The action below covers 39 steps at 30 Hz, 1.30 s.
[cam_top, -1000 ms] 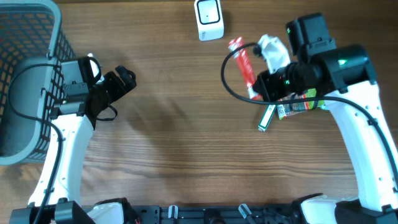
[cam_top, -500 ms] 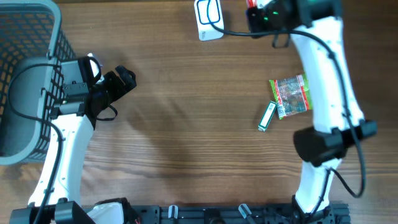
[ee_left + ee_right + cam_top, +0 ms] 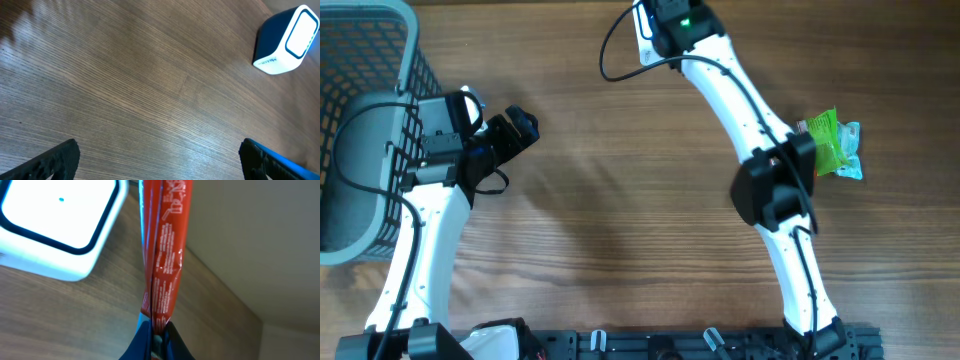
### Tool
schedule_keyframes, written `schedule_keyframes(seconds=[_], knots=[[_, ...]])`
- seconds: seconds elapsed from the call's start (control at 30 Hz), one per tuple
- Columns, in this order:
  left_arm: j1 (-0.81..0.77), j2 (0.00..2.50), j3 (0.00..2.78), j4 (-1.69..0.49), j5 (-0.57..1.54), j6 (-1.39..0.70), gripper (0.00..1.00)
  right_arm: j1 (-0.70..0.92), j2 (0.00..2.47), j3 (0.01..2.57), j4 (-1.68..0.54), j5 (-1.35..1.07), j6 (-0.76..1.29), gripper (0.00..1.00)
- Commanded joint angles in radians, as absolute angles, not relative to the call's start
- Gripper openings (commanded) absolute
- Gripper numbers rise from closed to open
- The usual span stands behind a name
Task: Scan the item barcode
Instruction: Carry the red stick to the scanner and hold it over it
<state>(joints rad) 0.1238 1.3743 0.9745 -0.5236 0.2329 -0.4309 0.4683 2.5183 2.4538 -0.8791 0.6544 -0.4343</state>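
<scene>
The long, narrow red plastic sachet with white print (image 3: pixel 164 255) is pinched at one end between the closed fingers of the right hand (image 3: pixel 159 336) and stretches straight out from the grip. In the right wrist view it runs just beside the white box-shaped scanner with a dark-rimmed window (image 3: pixel 50 225). Whether the two touch cannot be told. The overhead view places this at the far edge of the wooden tabletop (image 3: pixel 620 220), where the right arm reaches across and covers much of the scanner.

The left hand (image 3: pixel 518 128) stands wide with nothing between its fingers, near the left side of the tabletop and well apart from the scanner. Its wrist view shows both black fingertips over bare wood, with the scanner at the upper right.

A green plastic pouch with a pale printed edge (image 3: pixel 832 147) lies on the tabletop at the right, just beside the right arm's elbow. A grey mesh basket (image 3: pixel 415 60) sits at the far left, next to the left arm.
</scene>
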Motion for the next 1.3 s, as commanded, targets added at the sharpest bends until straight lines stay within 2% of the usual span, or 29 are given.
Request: schedule_keyframes(seconds=[0.0, 0.27, 0.73, 1.07, 1.27], knots=[[0.127, 1.378, 0.974, -0.521, 0.234, -0.422, 1.0, 0.48, 2.592, 2.449, -0.801, 0.729, -0.55, 0.04], [0.127, 1.378, 0.974, -0.521, 0.234, -0.422, 1.0, 0.48, 2.661, 2.446, -0.755, 0.839, -0.593, 0.04], [0.127, 1.378, 0.974, -0.521, 0.234, -0.422, 1.0, 0.568, 2.692, 2.445, -0.85, 0.903, -0.594, 0.04], [0.127, 1.378, 0.974, -0.521, 0.234, -0.422, 1.0, 0.551, 2.691, 2.446, -0.767, 1.043, -0.677, 0.04], [0.127, 1.378, 0.974, -0.521, 0.234, -0.422, 1.0, 0.551, 2.693, 2.445, -0.883, 0.922, -0.598, 0.04]])
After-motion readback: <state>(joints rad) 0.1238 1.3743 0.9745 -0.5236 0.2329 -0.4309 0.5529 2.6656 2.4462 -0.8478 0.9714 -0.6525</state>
